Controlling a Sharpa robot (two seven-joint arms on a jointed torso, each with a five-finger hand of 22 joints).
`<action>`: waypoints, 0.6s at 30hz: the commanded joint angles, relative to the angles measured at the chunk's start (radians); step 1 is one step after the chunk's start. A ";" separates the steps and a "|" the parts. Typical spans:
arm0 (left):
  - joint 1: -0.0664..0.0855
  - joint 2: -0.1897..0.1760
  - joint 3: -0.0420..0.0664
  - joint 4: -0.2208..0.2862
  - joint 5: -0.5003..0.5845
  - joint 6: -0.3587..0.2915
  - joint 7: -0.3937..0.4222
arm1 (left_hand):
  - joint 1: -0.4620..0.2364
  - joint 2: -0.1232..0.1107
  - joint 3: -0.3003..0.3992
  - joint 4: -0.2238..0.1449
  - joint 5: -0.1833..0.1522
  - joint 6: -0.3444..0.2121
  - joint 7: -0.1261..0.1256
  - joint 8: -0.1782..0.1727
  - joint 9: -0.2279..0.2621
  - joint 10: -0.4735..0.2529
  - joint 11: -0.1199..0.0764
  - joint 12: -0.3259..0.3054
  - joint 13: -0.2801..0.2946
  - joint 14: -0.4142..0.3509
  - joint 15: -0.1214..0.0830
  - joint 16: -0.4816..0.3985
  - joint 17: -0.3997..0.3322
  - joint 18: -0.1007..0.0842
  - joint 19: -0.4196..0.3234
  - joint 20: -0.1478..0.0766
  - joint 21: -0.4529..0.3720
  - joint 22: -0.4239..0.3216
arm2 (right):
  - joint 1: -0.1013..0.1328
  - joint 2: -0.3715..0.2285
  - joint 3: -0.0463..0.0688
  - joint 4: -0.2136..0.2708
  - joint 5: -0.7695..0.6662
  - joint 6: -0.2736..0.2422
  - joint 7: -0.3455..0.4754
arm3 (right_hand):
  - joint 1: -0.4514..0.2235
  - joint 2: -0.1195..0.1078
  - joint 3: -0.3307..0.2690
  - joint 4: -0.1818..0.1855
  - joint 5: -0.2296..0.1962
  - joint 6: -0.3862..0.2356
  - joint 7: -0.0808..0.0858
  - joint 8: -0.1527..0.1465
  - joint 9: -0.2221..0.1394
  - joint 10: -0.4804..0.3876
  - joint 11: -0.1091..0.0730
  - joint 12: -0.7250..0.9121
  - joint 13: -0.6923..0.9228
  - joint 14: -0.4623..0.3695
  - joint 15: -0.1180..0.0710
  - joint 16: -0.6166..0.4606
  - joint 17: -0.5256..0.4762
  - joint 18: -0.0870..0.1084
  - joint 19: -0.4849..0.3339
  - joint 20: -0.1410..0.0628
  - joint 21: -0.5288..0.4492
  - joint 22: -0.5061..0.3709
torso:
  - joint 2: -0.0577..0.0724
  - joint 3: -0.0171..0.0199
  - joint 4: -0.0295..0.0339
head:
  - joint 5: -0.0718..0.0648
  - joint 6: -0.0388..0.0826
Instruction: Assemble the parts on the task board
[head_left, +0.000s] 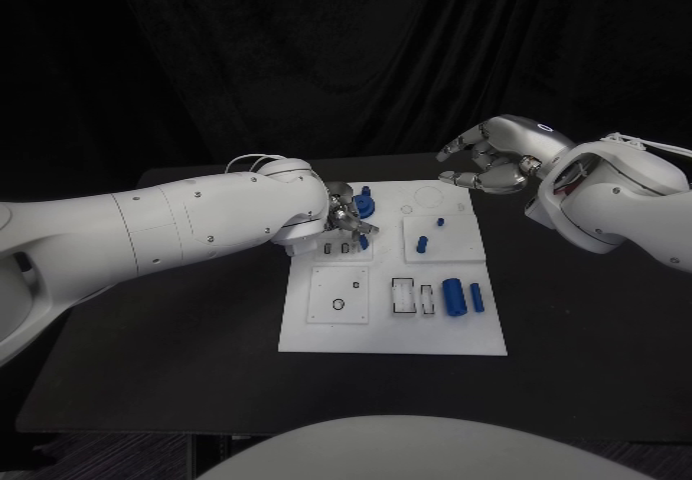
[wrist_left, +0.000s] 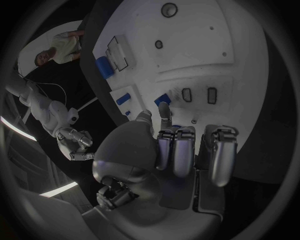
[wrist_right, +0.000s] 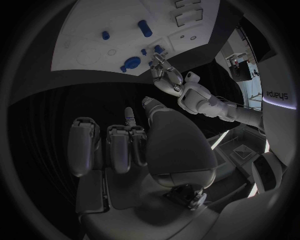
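Observation:
The white task board (head_left: 389, 330) lies mid-table. My left hand (head_left: 343, 222) is over its far left corner, beside a round blue part (head_left: 365, 207). Thumb and a finger reach for a small blue part (wrist_left: 164, 98) next to two small slots (wrist_left: 187, 94); the other fingers (wrist_left: 181, 150) stay straight. My right hand (head_left: 490, 160) hovers above the board's far right corner, fingers loosely curved and apart, holding nothing. Its own wrist view shows those fingers (wrist_right: 119, 147) bare, with the left hand (wrist_right: 165, 75) beyond them.
Two small blue parts (head_left: 440, 220) (head_left: 423, 242) stand on the board's far right section. A thick blue cylinder (head_left: 454, 297) and a slim one (head_left: 476, 296) lie near the right edge, beside two rectangular slots (head_left: 418, 296). A panel with a round hole (head_left: 339, 304) sits near left.

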 joint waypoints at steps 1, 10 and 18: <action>-0.004 0.002 0.001 -0.003 -0.006 0.016 0.012 | 0.008 0.003 0.006 0.000 -0.006 -0.007 0.001 -0.007 0.002 0.106 -0.009 0.002 0.260 0.102 -0.007 0.003 0.263 -0.006 0.105 -0.007 0.004 0.263 | -0.003 0.000 0.001 -0.001 -0.001 0.000 -0.018 | 0.006 0.002 0.005 0.000 0.001 0.006 -0.002 0.006 -0.001 0.038 0.009 -0.005 0.182 0.083 0.008 -0.003 0.161 0.002 0.027 0.006 -0.007 0.209 | 0.000 0.0007 0.0003 | 0.000 0.000; -0.009 0.003 0.001 -0.006 -0.006 0.022 0.010 | 0.009 0.003 0.010 -0.002 -0.007 -0.005 0.001 -0.007 0.008 0.106 -0.009 0.002 0.260 0.102 -0.007 0.003 0.263 -0.006 0.105 -0.008 0.004 0.263 | -0.004 0.000 0.001 -0.003 -0.001 0.002 -0.017 | 0.006 0.002 0.005 0.000 0.001 0.006 -0.002 0.006 -0.001 0.038 0.009 -0.005 0.182 0.083 0.008 -0.003 0.161 0.002 0.027 0.006 -0.007 0.209 | 0.000 0.0002 0.0006 | -0.001 0.000; -0.011 0.004 0.001 -0.006 -0.006 0.020 0.012 | 0.012 0.001 0.016 -0.005 -0.008 -0.003 0.000 -0.006 0.017 0.106 -0.010 0.002 0.260 0.102 -0.008 0.003 0.263 -0.006 0.105 -0.008 0.004 0.263 | -0.005 0.000 0.001 -0.004 -0.001 0.006 -0.017 | 0.005 0.002 0.004 0.000 0.001 0.007 -0.002 0.006 -0.002 0.037 0.009 -0.007 0.180 0.083 0.008 -0.004 0.160 0.002 0.028 0.007 -0.007 0.209 | 0.000 0.0002 0.0008 | 0.000 0.000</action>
